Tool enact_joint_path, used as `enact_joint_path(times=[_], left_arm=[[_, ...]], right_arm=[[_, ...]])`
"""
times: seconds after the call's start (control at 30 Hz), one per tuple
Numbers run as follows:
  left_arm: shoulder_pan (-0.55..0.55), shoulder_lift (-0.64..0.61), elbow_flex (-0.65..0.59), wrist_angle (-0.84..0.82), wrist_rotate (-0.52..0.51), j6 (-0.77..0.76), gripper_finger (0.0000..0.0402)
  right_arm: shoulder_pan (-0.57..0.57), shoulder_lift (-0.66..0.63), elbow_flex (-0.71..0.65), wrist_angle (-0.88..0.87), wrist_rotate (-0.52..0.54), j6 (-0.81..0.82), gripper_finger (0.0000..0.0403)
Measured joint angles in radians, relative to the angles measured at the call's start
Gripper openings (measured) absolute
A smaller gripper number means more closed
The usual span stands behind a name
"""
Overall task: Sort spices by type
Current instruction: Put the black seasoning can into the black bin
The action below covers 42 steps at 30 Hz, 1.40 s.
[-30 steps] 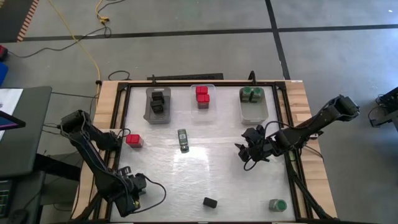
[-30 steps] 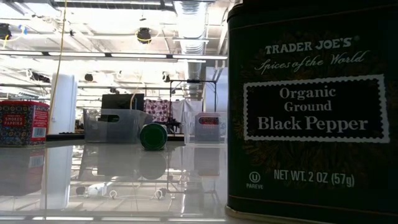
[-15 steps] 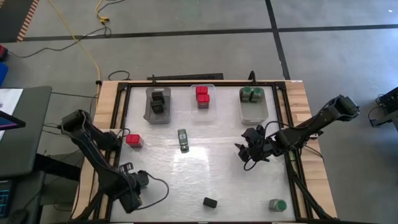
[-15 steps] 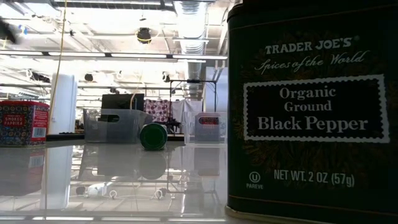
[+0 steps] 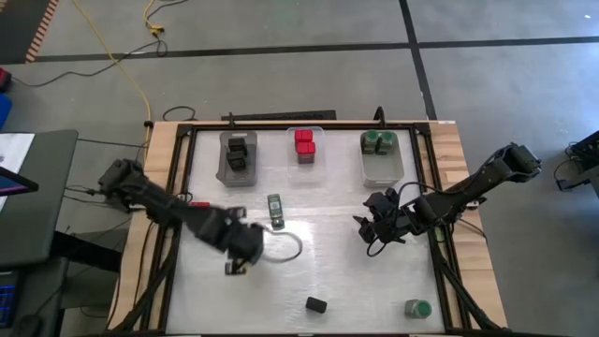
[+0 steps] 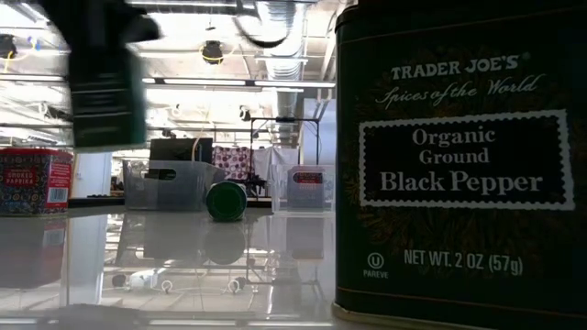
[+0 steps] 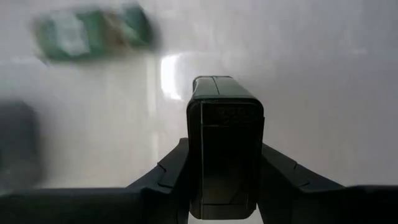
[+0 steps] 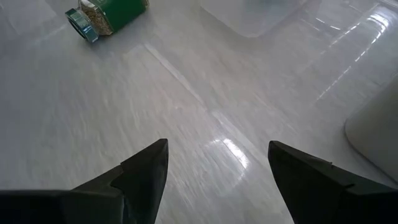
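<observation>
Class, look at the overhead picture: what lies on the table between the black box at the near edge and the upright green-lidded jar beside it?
Nothing: in the high view the stretch between black box and jar is bare tabletop.

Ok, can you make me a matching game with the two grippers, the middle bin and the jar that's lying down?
Things:
1. left gripper
2. right gripper
3. middle bin
4. lying jar

States:
A. open, holding nothing
B. on its side, outside the bins
C. shut on a black box
D. has red boxes inside

Pairs: 1-C, 2-A, 3-D, 4-B
</observation>
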Motion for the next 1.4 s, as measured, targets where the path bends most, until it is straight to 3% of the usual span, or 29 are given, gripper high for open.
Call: enact_joint_path(times=[0.2, 0.4, 0.73, 0.97, 1.4], left_arm=[[0.219, 0.000, 0.087, -0.094, 0.000, 0.310, 0.0123], [0.453, -0.042, 0.093, -0.162, 0.004, 0.583, 0.0123], [0.839, -0.160, 0.092, -0.180, 0.112, 0.830, 0.0123], [0.950, -0.160, 0.039, -0.144, 0.173, 1.030, 0.0123], [1.065, -0.156, -0.108, -0.012, 0.173, 1.144, 0.0123]], right_arm=[[0.000, 0.000, 0.000, 0.000, 0.000, -0.001, 0.0305], [0.000, 0.000, 0.000, -0.001, 0.000, -0.004, 0.0305], [0.000, 0.000, 0.000, -0.004, 0.000, -0.026, 0.0305], [0.000, 0.000, 0.000, -0.003, 0.000, -0.026, 0.0305], [-0.041, 0.000, 0.000, -0.003, 0.002, -0.078, 0.0305]])
